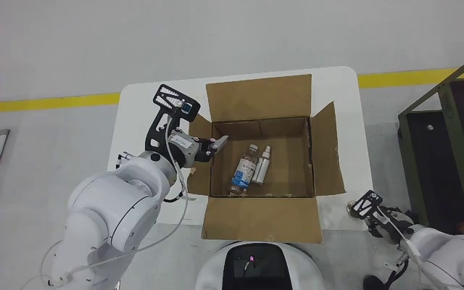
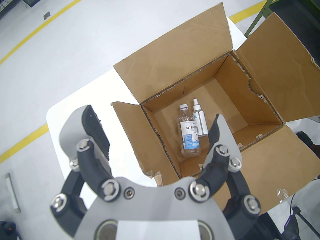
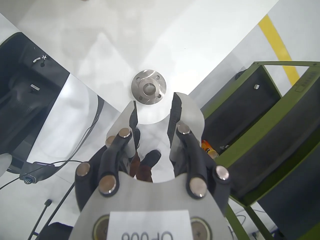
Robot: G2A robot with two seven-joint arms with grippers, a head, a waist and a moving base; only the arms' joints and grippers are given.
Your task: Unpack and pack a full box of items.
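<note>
Brown corrugated cardboard box (image 1: pixel 257 98) sits open on the white tabletop (image 1: pixel 145 109). On its floor a clear blue-labelled plastic bottle (image 1: pixel 244 172) and a slim white spray bottle (image 1: pixel 262 165) lie side by side, long axes near-to-far, just right of and below the spread left claw (image 1: pixel 217 145), the nearer one.

Bright, even light; soft shadow inside the box (image 1: pixel 290 172); wrist-view edges bow.

An industrial workshop hall: smooth grey floor (image 1: pixel 217 36) with painted yellow line (image 1: pixel 58 103); green metal rack (image 3: pixel 272 118).
</note>
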